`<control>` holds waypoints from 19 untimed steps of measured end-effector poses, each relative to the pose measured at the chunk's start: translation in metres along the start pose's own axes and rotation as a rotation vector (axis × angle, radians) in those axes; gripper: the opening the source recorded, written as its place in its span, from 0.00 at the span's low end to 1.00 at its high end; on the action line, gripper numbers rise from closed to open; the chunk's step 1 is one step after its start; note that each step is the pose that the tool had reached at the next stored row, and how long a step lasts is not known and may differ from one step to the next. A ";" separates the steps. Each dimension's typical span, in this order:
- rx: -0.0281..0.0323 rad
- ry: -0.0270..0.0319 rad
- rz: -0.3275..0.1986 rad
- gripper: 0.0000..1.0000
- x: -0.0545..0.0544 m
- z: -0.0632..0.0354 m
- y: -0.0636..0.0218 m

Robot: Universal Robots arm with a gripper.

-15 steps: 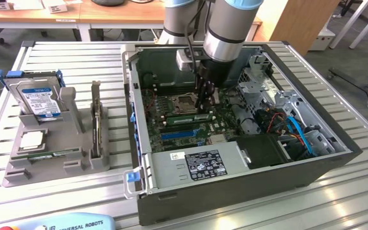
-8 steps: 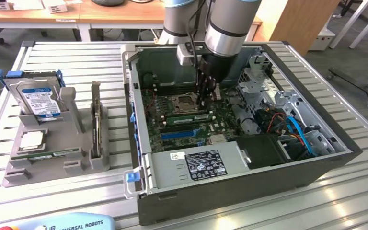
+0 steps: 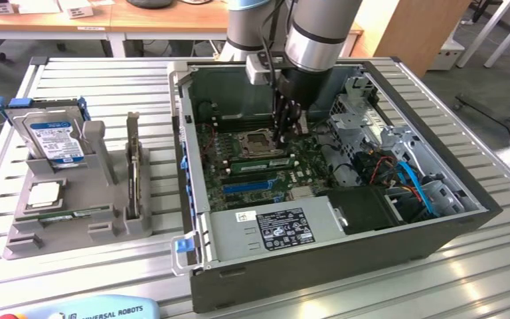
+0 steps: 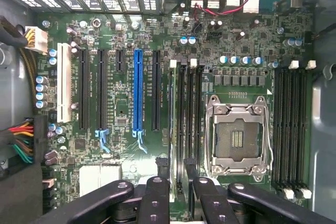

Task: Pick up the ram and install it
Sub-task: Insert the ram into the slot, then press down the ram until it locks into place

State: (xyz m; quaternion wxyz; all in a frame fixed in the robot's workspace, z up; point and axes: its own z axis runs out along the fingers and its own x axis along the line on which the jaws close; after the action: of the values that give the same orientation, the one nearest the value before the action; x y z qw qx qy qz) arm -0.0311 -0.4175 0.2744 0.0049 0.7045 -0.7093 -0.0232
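Two fingers (image 4: 157,198) stand apart; the ram (image 3: 257,161) lies just below them, in a motherboard slot (image 4: 180,119).

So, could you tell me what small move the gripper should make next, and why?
I would probably ease the gripper straight down, slowly. It hangs in the dark metal computer case over the black memory slots beside the silver processor socket, lined up along them. A long green ram stick appears to sit in a slot beneath; whether it is fully seated is unclear.
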 end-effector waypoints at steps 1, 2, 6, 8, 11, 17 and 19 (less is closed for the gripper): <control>0.0000 0.0000 0.000 0.25 0.000 -0.0007 0.0000; 0.0000 0.0000 0.000 0.25 0.000 -0.0013 0.0000; 0.0000 0.0000 0.000 0.25 0.000 -0.0017 0.0001; 0.0000 -0.0001 0.000 0.25 0.000 -0.0017 0.0001; 0.0000 0.0000 0.000 0.25 0.000 -0.0017 0.0001; 0.0000 0.0000 0.000 0.23 0.000 -0.0017 0.0001; 0.0000 0.0000 0.000 0.11 0.000 -0.0017 0.0001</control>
State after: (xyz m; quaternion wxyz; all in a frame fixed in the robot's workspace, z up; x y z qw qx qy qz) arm -0.0311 -0.4174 0.2760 0.0049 0.7045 -0.7093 -0.0232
